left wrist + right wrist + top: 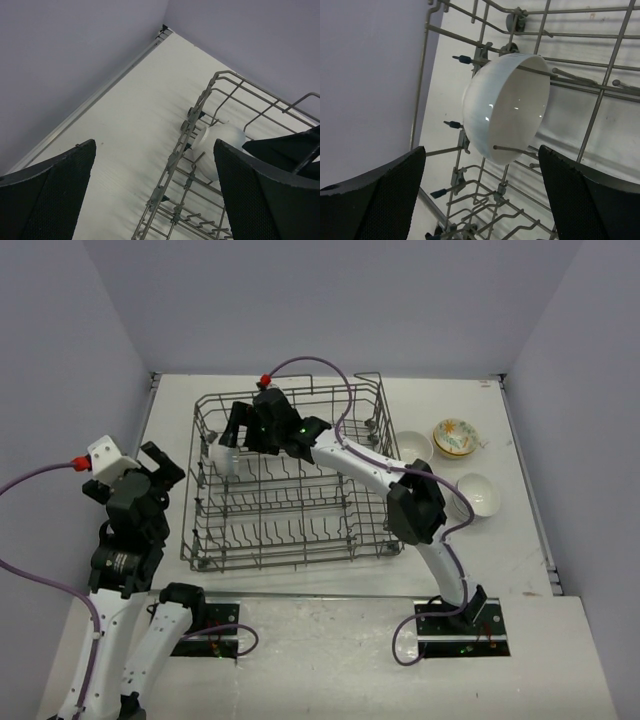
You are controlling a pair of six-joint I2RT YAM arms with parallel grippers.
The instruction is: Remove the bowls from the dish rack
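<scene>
The grey wire dish rack (280, 552) stands mid-table. One white bowl (221, 456) stands on edge between tines in its far left corner; it also shows in the right wrist view (505, 107) and the left wrist view (220, 147). My right gripper (232, 440) reaches into the rack just above that bowl, jaws open and empty (482, 200), one finger on each side and short of it. My left gripper (160, 466) hovers open and empty (155, 200) outside the rack's left wall (182, 145). A white bowl, a stack of white bowls (413, 445) (478, 494) and a stack of yellow-floral bowls (455, 437) sit on the table right of the rack.
Grey walls close in the table on the left, back and right. The right arm's cable (310, 365) arches over the rack's back rim. A strip of bare table (125, 130) lies between the rack and the left wall.
</scene>
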